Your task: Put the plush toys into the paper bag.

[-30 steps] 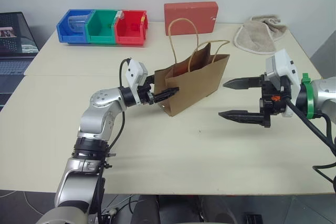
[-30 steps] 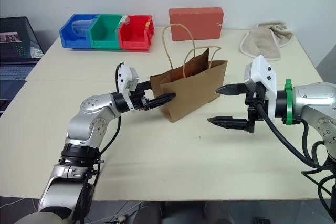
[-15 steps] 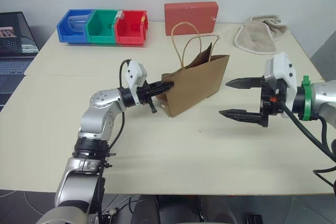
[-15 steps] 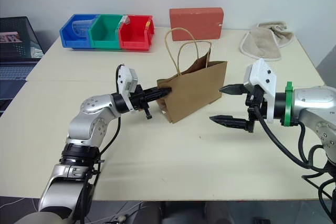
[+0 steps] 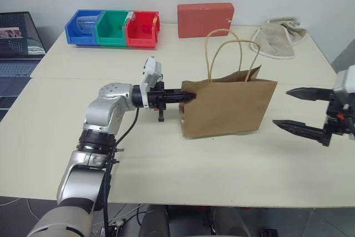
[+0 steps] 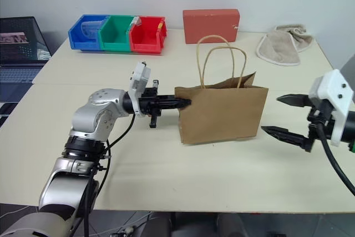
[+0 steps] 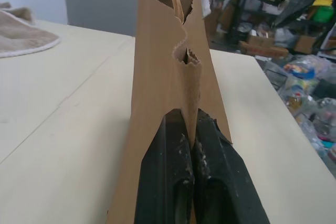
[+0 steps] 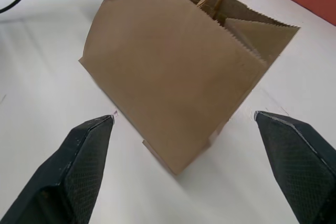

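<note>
No plush toys lie on the counter (image 5: 166,181), so they may already be inside the paper bag (image 5: 227,106), though its mouth hides that from me. My left claw (image 5: 186,97) is pinching the bag's side edge at frame centre. My right claw (image 5: 299,109) hangs spread wide at the right edge. Since earlier, the bag has swung broadside and my right claw has pulled away rightward

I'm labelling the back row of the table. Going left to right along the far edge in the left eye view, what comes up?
Blue bin → green bin → red bin → red box → beige towel.
</note>
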Robot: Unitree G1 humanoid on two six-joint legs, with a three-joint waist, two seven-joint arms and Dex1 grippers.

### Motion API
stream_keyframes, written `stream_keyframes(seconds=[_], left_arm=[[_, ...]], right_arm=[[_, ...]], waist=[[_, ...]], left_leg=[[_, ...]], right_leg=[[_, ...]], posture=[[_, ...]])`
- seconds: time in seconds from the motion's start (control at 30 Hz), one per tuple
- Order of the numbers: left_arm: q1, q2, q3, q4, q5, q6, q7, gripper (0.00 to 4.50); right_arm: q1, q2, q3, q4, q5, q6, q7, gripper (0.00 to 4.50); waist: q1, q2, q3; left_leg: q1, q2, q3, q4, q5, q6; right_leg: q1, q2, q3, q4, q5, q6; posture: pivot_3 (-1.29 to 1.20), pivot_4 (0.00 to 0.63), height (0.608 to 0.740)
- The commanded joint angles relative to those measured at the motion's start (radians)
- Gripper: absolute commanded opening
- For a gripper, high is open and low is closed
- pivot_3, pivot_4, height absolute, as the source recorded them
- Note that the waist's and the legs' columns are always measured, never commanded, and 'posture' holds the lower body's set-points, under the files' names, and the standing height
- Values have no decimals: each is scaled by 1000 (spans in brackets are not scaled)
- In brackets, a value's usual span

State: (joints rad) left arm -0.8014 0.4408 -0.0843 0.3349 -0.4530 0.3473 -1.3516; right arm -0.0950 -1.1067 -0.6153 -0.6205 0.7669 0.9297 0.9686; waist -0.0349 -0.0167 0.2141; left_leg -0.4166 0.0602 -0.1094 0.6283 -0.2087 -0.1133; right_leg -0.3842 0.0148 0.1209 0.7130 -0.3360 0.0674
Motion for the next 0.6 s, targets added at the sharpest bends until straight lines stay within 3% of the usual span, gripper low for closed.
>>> stream_keyframes(seconds=[0.03, 0.2, 0.23, 0.33, 0.6], left_arm=[[-41, -34, -26, 64, 54, -121, -23, 12], [-66, -44, -37, 147, 105, -175, -20, 12], [-59, -34, -36, 146, 106, -174, -32, 209], [-35, -9, -23, 116, 92, -143, -46, 973], [70, 103, 43, -101, 75, -68, 16, 3527]], right_arm=[[28, 2, -60, -63, 11, 7, -27, 4500], [35, 12, -33, -79, 17, -8, -54, 4500], [29, 11, -24, -73, 17, -11, -57, 4500], [21, 8, -2, -61, 14, -23, -58, 4500], [10, -27, 30, -4, 6, -52, -7, 4500]], waist=[[-1, 0, 0], [-2, 0, 0], [-2, 0, 0], [-3, 0, 0], [-5, 0, 0]], left_leg=[[0, 0, 0, 0, 0, 0], [0, 0, 0, 0, 0, 0], [0, 0, 0, 0, 0, 0], [0, 0, 0, 0, 0, 0], [0, 0, 0, 0, 0, 0]], right_leg=[[0, 0, 0, 0, 0, 0], [0, 0, 0, 0, 0, 0], [0, 0, 0, 0, 0, 0], [0, 0, 0, 0, 0, 0], [0, 0, 0, 0, 0, 0]], posture=[[0, 150, 740], [0, 150, 740], [0, 150, 740], [0, 150, 740], [0, 150, 740]])
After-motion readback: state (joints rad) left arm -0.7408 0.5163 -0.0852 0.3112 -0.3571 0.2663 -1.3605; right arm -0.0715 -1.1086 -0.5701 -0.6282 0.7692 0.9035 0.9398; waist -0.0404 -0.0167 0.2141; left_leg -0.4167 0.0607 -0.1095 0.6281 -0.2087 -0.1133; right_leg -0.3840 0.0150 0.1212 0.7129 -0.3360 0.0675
